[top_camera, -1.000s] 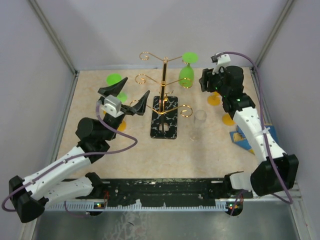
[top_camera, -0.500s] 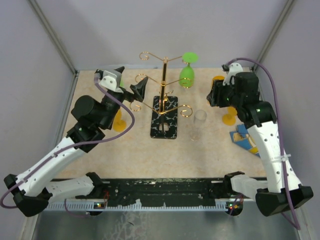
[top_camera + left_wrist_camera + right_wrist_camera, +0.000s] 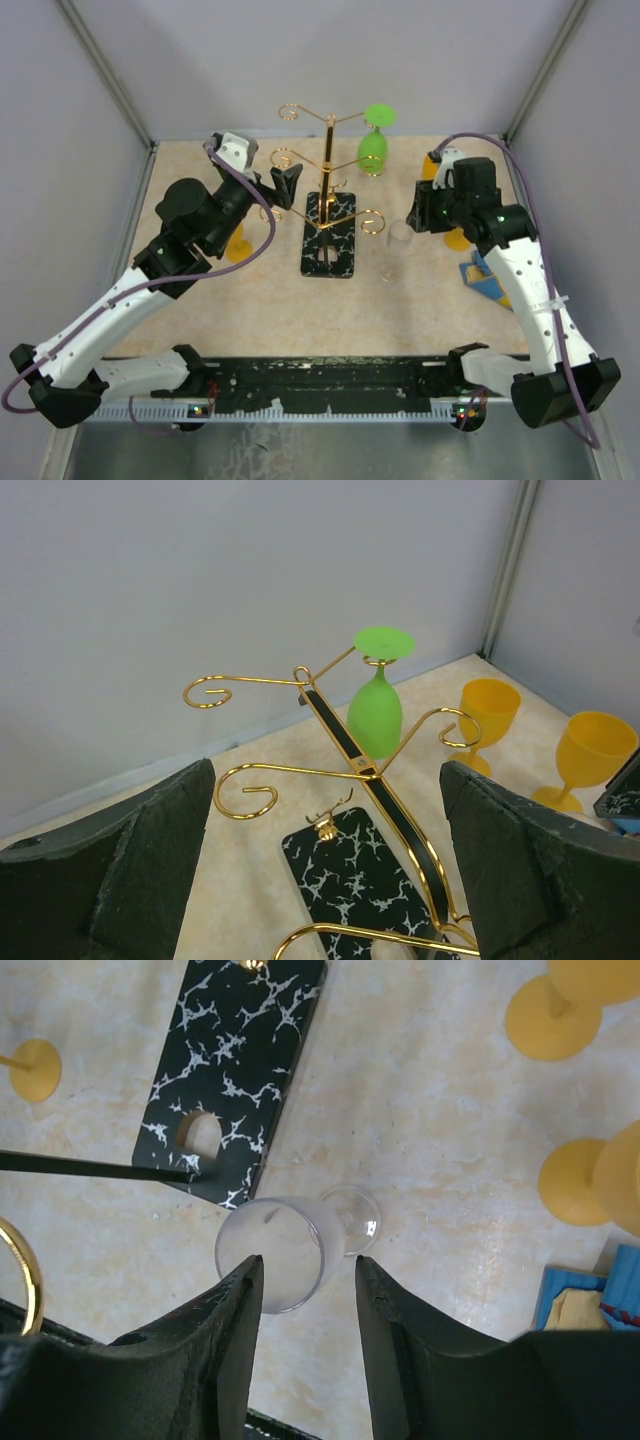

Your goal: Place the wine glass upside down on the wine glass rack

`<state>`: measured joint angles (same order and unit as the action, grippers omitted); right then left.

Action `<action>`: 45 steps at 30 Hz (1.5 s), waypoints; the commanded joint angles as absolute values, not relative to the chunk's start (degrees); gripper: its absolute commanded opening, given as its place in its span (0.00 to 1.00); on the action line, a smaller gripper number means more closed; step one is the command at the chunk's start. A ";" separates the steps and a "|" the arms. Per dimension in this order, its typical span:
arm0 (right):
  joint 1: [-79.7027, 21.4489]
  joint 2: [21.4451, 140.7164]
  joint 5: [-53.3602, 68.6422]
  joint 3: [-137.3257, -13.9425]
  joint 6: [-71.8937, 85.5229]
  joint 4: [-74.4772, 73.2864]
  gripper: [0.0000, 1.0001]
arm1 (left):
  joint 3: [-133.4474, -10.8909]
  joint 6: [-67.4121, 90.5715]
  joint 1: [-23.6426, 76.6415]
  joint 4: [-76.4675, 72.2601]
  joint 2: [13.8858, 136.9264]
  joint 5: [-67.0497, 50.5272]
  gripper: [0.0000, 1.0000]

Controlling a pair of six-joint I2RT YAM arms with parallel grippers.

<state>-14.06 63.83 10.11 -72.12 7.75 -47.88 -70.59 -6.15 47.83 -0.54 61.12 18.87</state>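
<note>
A clear wine glass (image 3: 398, 243) stands upright on the table, right of the wine glass rack (image 3: 328, 170). The rack is gold wire on a black veined base (image 3: 331, 236). My right gripper (image 3: 415, 215) hovers just above the glass. In the right wrist view the clear glass (image 3: 280, 1253) sits under the middle of the gripper (image 3: 308, 1265), whose jaws are partly open and touch nothing. My left gripper (image 3: 283, 180) is wide open beside the rack's left arms. The left wrist view looks between its fingers (image 3: 110, 870) at the rack (image 3: 360, 770). A green glass (image 3: 373, 148) hangs upside down on the rack.
Yellow glasses stand at the back right (image 3: 457, 238) (image 3: 490, 712) and one behind the left arm (image 3: 238, 247). A blue box (image 3: 490, 275) lies at the right edge. Grey walls close the back and sides.
My right arm came forward from the back right to above the clear glass, and its jaws narrowed. My left gripper turned almost in place beside the rack, still open.
</note>
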 commanded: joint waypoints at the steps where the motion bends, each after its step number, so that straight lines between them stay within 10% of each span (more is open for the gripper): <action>1: -15.10 65.33 10.06 -70.64 7.57 -47.09 0.41 | -72.11 -4.78 47.61 0.03 61.13 18.04 1.00; 8: -16.16 67.25 5.16 -69.95 7.05 -48.12 0.38 | -72.31 -4.31 47.59 0.00 61.76 17.24 1.00; 20: -16.43 68.47 2.56 -70.63 6.09 -48.05 0.00 | -72.59 -2.12 47.64 -1.00 62.11 21.43 1.00; 45: -16.43 60.16 -15.70 -98.93 -5.52 -38.08 0.00 | -87.33 32.84 37.84 1.19 73.67 5.93 1.00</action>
<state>-16.29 61.91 -15.59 -97.65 0.84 -49.69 -87.35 22.48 39.00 5.93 75.16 8.80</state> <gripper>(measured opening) 0.018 0.997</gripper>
